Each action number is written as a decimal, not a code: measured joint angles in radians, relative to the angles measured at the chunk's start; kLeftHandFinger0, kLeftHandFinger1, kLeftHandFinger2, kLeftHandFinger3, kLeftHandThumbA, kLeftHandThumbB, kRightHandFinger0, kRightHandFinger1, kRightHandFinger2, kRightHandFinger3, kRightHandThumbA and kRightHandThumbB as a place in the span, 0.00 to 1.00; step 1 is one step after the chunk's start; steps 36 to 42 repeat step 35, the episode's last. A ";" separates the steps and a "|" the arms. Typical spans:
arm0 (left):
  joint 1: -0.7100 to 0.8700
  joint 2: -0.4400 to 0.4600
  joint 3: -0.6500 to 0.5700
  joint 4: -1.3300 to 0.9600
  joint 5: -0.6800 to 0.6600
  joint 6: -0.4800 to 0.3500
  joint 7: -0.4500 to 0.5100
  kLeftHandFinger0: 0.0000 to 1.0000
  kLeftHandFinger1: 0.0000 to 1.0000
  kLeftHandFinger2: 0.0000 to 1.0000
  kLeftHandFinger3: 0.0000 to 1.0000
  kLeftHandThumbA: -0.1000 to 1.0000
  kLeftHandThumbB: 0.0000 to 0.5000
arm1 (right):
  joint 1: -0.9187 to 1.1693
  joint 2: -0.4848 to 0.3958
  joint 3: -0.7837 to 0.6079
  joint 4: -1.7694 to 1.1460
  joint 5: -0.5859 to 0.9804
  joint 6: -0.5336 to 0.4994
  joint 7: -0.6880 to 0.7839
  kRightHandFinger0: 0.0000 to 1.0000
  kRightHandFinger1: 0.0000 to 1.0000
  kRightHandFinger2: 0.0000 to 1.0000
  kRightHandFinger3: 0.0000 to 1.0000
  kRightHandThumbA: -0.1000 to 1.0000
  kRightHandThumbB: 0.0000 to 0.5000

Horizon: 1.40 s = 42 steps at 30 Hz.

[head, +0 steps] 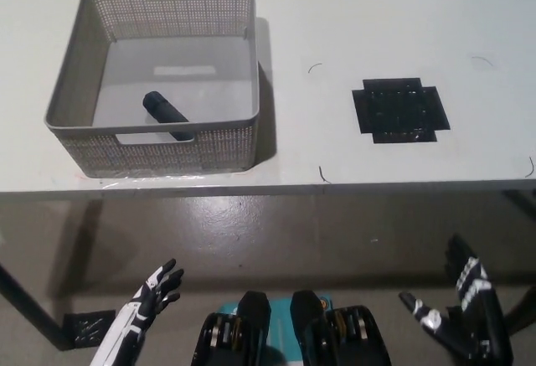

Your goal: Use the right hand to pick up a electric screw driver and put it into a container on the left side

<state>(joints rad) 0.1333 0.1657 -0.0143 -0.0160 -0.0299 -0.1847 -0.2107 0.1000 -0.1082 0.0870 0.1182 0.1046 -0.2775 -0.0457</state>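
Now the screwdriver (166,111) lies inside the basket (69,91) in the upper left of the frame, flat on the basket's floor, close to the near wall and angled so that its lower end points toward the right; it is a short dark cylinder, and its near tip is partly hidden behind the near wall's handle slot. The basket is grey, perforated, with a handle slot in the far wall and another in the near wall; it stands on the white desk (377,23), near the desk's front edge. To the right of centre a black mat (400,110) with a cross-like outline lies flat on the desk, well apart from the basket; a few thin dark squiggles mark the desk surface around it.

Both hands are below the desk edge, over the floor (276,232). The right hand (462,316), black, sits at the lower right of the frame, fingers spread apart and holding nothing; the left hand (157,289), white with dark fingers, rests at the lower left, fingers likewise apart and empty. A desk leg (25,303) runs diagonally at the far lower left.
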 measured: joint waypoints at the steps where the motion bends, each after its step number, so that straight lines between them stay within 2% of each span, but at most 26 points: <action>1: -0.001 0.000 0.002 0.000 0.000 -0.002 0.000 1.00 1.00 1.00 1.00 1.00 0.05 | 0.005 0.000 0.000 0.010 0.008 -0.008 0.013 1.00 1.00 1.00 1.00 1.00 0.55; 4: -0.005 0.000 0.010 0.002 0.000 -0.006 0.001 1.00 1.00 1.00 1.00 1.00 0.04 | 0.012 -0.002 -0.001 0.032 0.028 -0.027 0.041 1.00 1.00 1.00 1.00 1.00 0.47; 6: -0.008 0.000 0.015 0.003 0.001 -0.008 0.001 1.00 1.00 1.00 1.00 1.00 0.02 | 0.013 -0.004 -0.004 0.043 0.039 -0.038 0.058 1.00 1.00 1.00 1.00 1.00 0.50; 9: -0.012 0.000 0.018 0.003 0.001 -0.008 0.001 1.00 1.00 1.00 1.00 1.00 0.00 | 0.014 -0.005 -0.007 0.048 0.048 -0.050 0.073 1.00 1.00 1.00 1.00 1.00 0.47; 13: -0.014 0.000 0.018 0.003 0.000 -0.008 0.001 1.00 1.00 1.00 1.00 1.00 0.02 | 0.016 -0.003 -0.011 0.053 0.063 -0.062 0.094 1.00 1.00 1.00 1.00 0.99 0.55; 19: -0.014 0.000 0.019 0.010 0.000 -0.009 0.000 1.00 1.00 1.00 1.00 1.00 0.06 | 0.016 0.003 -0.014 0.054 0.068 -0.066 0.105 1.00 1.00 1.00 1.00 1.00 0.55; 22: -0.013 0.000 0.021 0.010 0.000 -0.009 0.000 1.00 1.00 1.00 1.00 1.00 0.03 | 0.016 0.007 -0.015 0.054 0.068 -0.067 0.105 1.00 1.00 1.00 1.00 1.00 0.60; 26: -0.013 0.000 0.025 0.016 0.000 -0.010 0.000 1.00 1.00 1.00 1.00 1.00 0.04 | 0.014 0.007 -0.017 0.056 0.064 -0.067 0.104 1.00 1.00 1.00 1.00 0.99 0.67; 27: -0.013 0.000 0.026 0.016 0.000 -0.010 0.000 1.00 1.00 1.00 1.00 1.00 0.07 | 0.014 0.007 -0.017 0.057 0.063 -0.067 0.104 1.00 1.00 1.00 1.00 0.99 0.68; 31: -0.012 0.000 0.031 0.016 0.000 -0.010 0.000 1.00 1.00 1.00 1.00 1.00 0.03 | 0.011 0.008 -0.017 0.063 0.057 -0.067 0.104 1.00 1.00 1.00 1.00 0.99 0.63; 42: -0.013 0.000 0.032 0.018 0.000 -0.010 0.001 1.00 1.00 1.00 1.00 1.00 0.01 | 0.007 0.008 -0.018 0.069 0.050 -0.067 0.104 1.00 1.00 1.00 1.00 1.00 0.63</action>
